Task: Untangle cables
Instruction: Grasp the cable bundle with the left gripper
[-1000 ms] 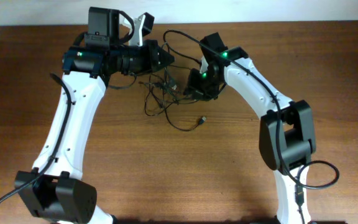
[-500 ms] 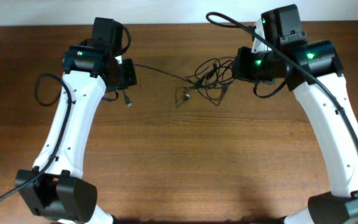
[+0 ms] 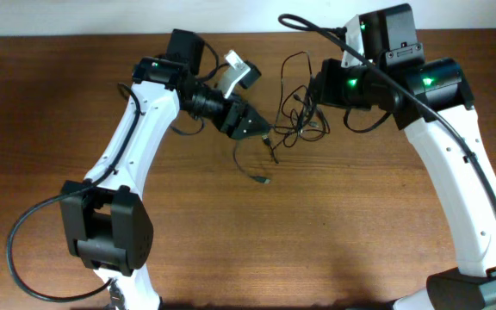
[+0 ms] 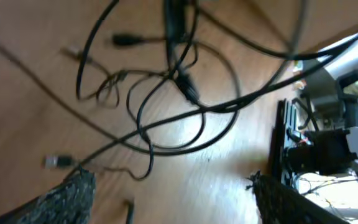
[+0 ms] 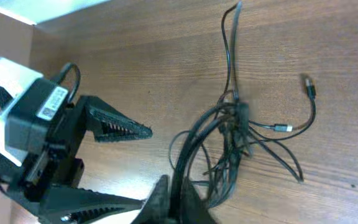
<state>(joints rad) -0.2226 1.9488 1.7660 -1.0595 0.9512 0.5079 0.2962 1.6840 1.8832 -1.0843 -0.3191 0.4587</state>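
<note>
The cables (image 3: 298, 116) are a small tangle of thin black wires hanging from my right gripper above the wooden table at back centre. My right gripper (image 5: 177, 196) is shut on a bundle of strands that run into the knot (image 5: 235, 134); in the overhead view it (image 3: 317, 89) sits just right of the tangle. My left gripper (image 3: 252, 129) stands open just left of the tangle, with nothing between its fingers. In the left wrist view the wires (image 4: 166, 106) hang in loops above the table ahead of the wide-apart gripper (image 4: 176, 199). One loose strand ends in a plug (image 3: 263, 180) nearer the front.
The left gripper's toothed fingers (image 5: 114, 127) are close to my right gripper. Thick black arm cables (image 3: 308, 26) arch over the back of the table. The table's back edge (image 3: 248, 35) meets a white wall.
The left gripper has opened, letting go of the strand it had pulled taut, and has swung right to the tangle. The right gripper has closed on the cables and lifted them above the table.
</note>
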